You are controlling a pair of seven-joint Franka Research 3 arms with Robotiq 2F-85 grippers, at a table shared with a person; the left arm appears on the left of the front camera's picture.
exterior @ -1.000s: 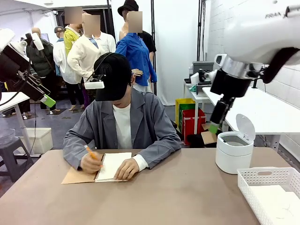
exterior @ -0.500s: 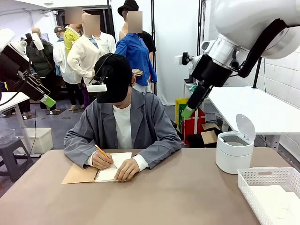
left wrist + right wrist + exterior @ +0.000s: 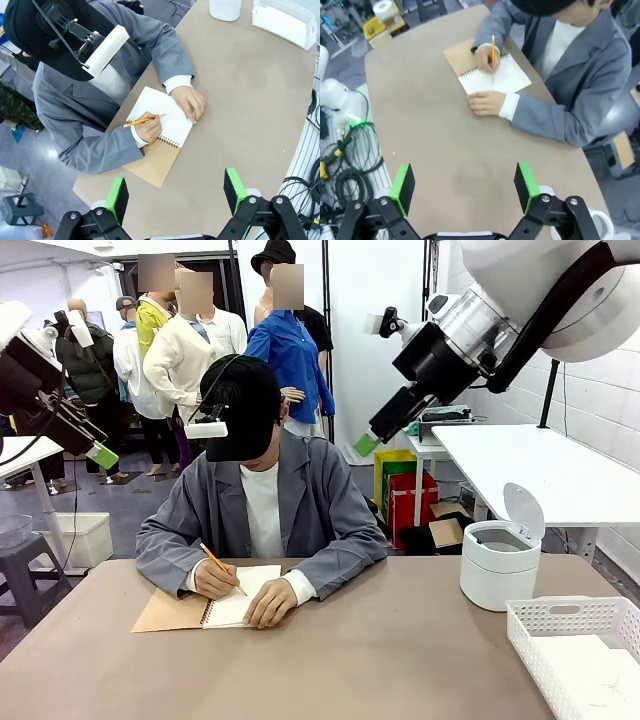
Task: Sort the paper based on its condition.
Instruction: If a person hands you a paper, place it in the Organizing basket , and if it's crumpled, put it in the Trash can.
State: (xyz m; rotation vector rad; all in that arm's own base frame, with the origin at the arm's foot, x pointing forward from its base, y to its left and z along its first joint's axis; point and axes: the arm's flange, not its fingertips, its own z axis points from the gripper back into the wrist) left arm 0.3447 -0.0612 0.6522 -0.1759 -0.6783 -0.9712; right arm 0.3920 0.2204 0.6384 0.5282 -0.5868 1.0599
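- Workshop room with clothed mannequins at the back; brown table (image 3: 400, 660) shared with a seated person in a grey jacket.
- Paper (image 3: 165, 107): 1 white page, smooth, bound in the open notebook (image 3: 165, 615) directly in front of the person.
- Handling, as judged: very light, thin, limp; creases and tears easily; lying flat, offers little to pinch. Best taken by a free edge or corner, gently, once loose or handed over.
- In the way: writing hand (image 3: 149, 131) with pencil (image 3: 142, 120) on the page, other hand (image 3: 190, 102) pinning its edge.
- Basket (image 3: 560, 615), white, at the near right corner; possibly 1 flat white sheet inside, not certain.
- Bin (image 3: 497, 575), white, lid raised, just behind the basket.
- Left gripper (image 3: 175, 192): raised high over the table, jaws wide, empty.
- Right gripper (image 3: 465, 185): raised high above the table, jaws wide, empty.
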